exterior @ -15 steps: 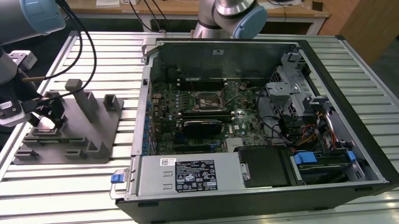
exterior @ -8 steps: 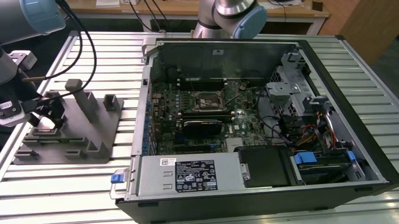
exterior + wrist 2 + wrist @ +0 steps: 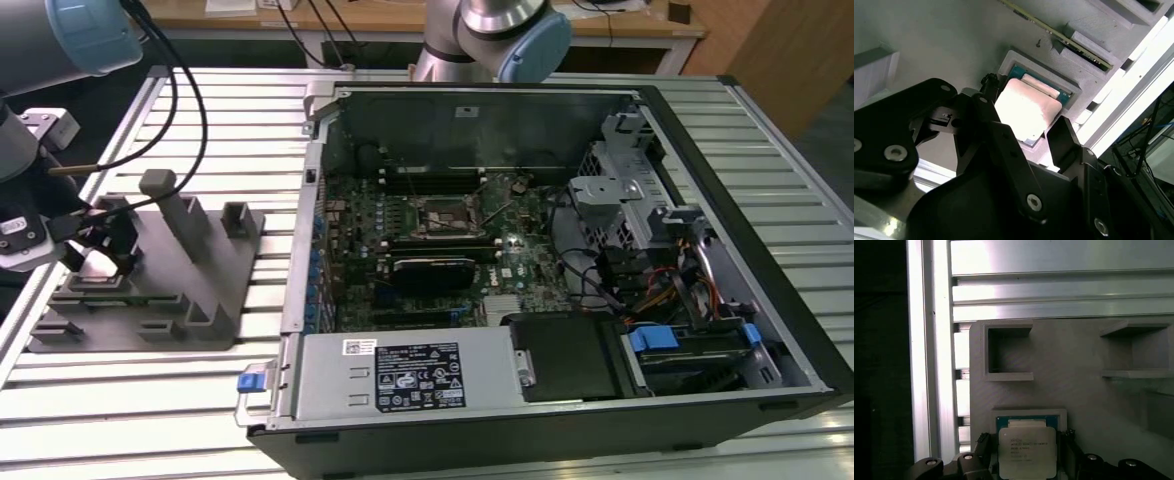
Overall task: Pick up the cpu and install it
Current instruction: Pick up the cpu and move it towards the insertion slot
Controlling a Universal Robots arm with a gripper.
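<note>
The cpu (image 3: 1027, 452) is a flat square chip with a silvery top plate. It lies in a shallow pocket of the grey fixture block (image 3: 160, 290) on the exterior view's left. My gripper (image 3: 94, 255) hangs low over that pocket. In both wrist views its black fingers (image 3: 982, 446) stand on either side of the cpu (image 3: 1026, 107) with small gaps, so the gripper (image 3: 1026, 455) is open and holds nothing. The black socket frame (image 3: 445, 217) sits in the middle of the green motherboard inside the open computer case.
The open computer case (image 3: 694, 110) lies on the slatted metal table (image 3: 120, 420), at the exterior view's right of the fixture. Upright grey posts (image 3: 160, 195) rise from the fixture close to my gripper. Cables (image 3: 187, 90) trail from the arm. A second arm's base (image 3: 501, 30) stands behind the case.
</note>
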